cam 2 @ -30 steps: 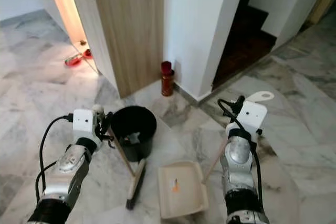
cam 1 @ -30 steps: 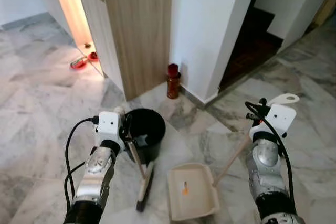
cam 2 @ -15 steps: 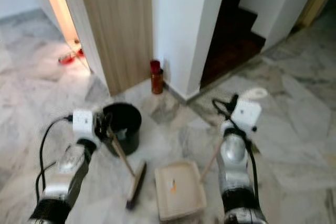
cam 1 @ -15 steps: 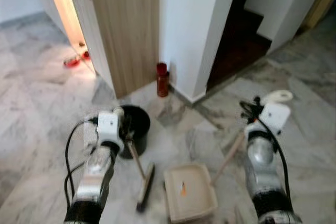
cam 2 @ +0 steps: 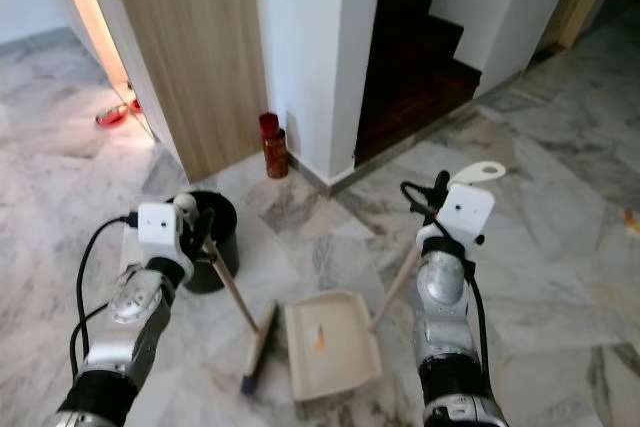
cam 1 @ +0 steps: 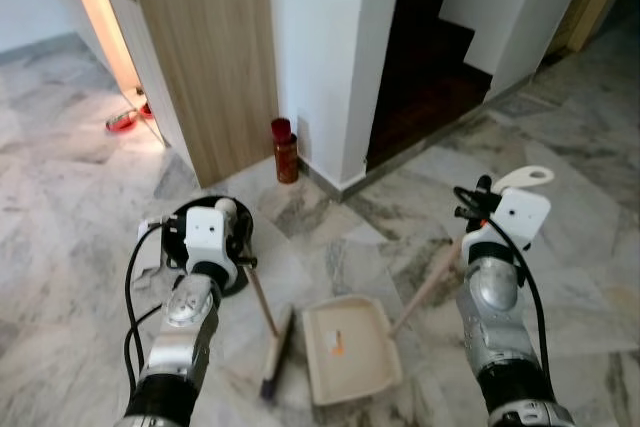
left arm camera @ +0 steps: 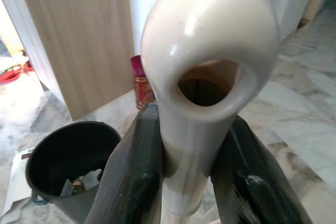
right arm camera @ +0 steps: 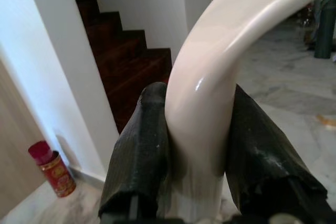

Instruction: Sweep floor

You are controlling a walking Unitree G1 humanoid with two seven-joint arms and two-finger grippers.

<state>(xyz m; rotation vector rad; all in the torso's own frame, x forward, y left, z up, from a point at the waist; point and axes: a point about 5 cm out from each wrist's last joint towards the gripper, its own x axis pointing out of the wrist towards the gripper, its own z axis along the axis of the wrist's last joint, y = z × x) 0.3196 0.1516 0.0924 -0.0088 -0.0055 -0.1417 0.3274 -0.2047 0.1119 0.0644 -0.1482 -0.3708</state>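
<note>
A small broom with a wooden stick and dark bristles rests head-down on the marble floor. My left gripper is shut on the broom's cream handle top. To its right lies a cream dustpan with a small orange scrap in it. Its long handle slants up to my right gripper, which is shut on the cream handle end. A black bucket holding some rubbish stands on the floor behind my left arm.
A red canister stands at the foot of a wooden panel and white wall. Dark stairs rise behind it. Red bowls lie in a lit opening at far left. Open marble floor stretches right.
The camera has pulled back and turned right: wall, canister and bucket slid left and the stairs came into fuller view. Both grippers keep their hold on broom and dustpan.
</note>
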